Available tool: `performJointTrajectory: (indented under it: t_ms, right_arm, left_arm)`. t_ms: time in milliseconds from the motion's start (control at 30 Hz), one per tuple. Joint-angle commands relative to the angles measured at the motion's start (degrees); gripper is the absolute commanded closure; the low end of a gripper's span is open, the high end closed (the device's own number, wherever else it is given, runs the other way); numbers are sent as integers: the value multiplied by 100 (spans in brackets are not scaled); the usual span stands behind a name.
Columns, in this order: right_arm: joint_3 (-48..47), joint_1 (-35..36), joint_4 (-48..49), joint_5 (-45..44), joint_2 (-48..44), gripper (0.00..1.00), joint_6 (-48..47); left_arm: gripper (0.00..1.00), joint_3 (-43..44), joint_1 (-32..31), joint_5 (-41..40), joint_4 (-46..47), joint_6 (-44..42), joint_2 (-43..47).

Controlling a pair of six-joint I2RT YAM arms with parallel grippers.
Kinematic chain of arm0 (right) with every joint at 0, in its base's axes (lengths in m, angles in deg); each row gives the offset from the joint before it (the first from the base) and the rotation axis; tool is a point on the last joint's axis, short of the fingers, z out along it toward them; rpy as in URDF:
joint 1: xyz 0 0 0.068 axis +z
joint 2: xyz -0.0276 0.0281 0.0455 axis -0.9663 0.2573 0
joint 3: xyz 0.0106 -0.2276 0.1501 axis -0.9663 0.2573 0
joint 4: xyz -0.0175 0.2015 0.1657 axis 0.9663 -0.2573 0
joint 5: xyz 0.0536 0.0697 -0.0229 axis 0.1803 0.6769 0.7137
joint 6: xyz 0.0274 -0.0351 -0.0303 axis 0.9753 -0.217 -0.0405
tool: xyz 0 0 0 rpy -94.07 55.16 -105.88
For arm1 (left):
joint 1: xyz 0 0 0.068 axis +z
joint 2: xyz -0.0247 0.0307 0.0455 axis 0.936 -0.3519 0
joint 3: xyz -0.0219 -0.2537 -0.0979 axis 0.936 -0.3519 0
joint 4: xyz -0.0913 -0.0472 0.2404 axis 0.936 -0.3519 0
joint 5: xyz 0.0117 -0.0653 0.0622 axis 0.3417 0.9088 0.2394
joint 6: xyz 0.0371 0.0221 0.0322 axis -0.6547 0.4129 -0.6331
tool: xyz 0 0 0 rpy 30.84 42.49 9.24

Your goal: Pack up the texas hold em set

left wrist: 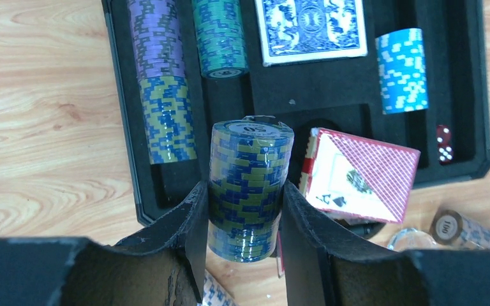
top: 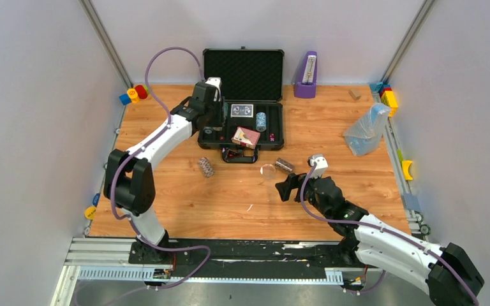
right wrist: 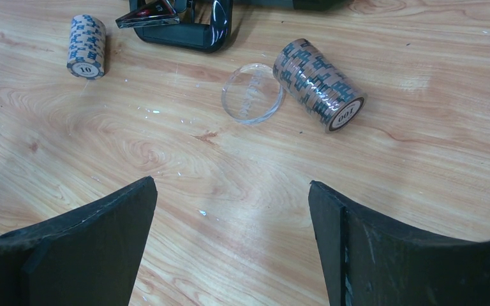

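We've got two arms here, the left arm [top: 166, 137] and right arm [top: 392, 245], both white shells with chunky black joints and a purple cable [top: 166, 60] looping along each. On the left gripper [left wrist: 244, 210] and right gripper [right wrist: 230, 217] we see matte black fingers, scuffed pale at the edges.

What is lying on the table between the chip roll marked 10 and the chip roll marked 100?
A clear round disc, lying flat close beside the roll marked 100. The right wrist view shows it most clearly.
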Motion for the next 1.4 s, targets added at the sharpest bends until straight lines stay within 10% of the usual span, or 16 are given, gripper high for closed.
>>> performJointTrajectory:
  t_ms: [0, 367, 1000, 1200, 1367]
  right_arm:
    - [-7, -8, 181, -45, -15, 10, 46]
    - [-10, -8, 231, -77, 57, 10, 67]
    - [-19, -10, 150, -172, -4, 10, 78]
    - [-3, -8, 128, -199, -65, 10, 72]
    - [-2, -8, 120, -217, -81, 10, 77]
  left_arm:
    - [100, 398, 245, 213, 245, 217, -323]
    - [100, -508, 344, 308, 2505, 761, -539]
    - [100, -654, 344, 260, 2429, 993, -953]
    - [48, -390, 344, 435, 2120, 688, -1107]
    - [26, -296, 344, 323, 1924, 493, -905]
